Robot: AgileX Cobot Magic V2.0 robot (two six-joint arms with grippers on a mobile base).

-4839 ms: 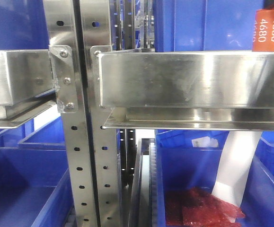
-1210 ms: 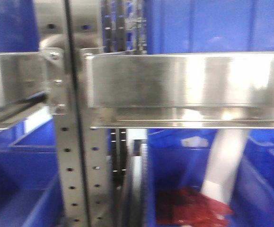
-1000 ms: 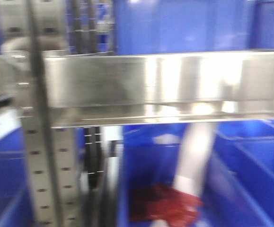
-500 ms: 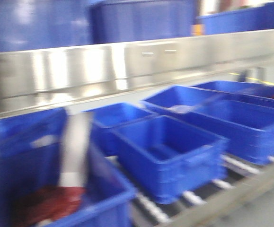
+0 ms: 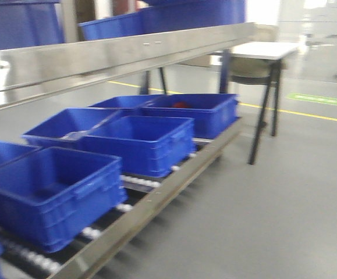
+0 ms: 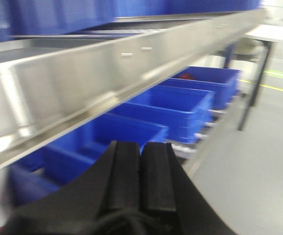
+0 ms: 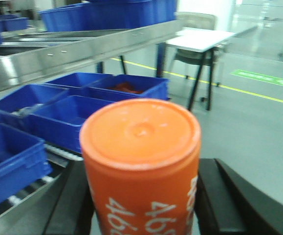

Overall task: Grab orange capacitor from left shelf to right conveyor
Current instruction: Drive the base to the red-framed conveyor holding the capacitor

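Note:
The orange capacitor (image 7: pixel 141 161) fills the middle of the right wrist view, its round top up and white print on its side. My right gripper (image 7: pixel 143 198) is shut on it, a black finger (image 7: pixel 73 200) pressed against each flank. In the left wrist view my left gripper (image 6: pixel 141 147) is shut, its two black pads touching with nothing between them. The left shelf's steel ledge (image 5: pixel 98 55) runs away on the left, also seen from both wrists as the ledge (image 6: pixel 82 83) (image 7: pixel 82 51). The right conveyor is out of view.
Several blue bins (image 5: pixel 139 139) sit on a roller track under the ledge; the far bin holds red bags (image 5: pixel 181 105). A white table with dark legs (image 5: pixel 261 55) stands beyond. Grey floor (image 5: pixel 284 197) with a yellow line stretches to the right.
The front view has swung right, from facing the shelf's posts and ledge up close to looking along the shelf toward the floor and table. The bins slid left across the view.

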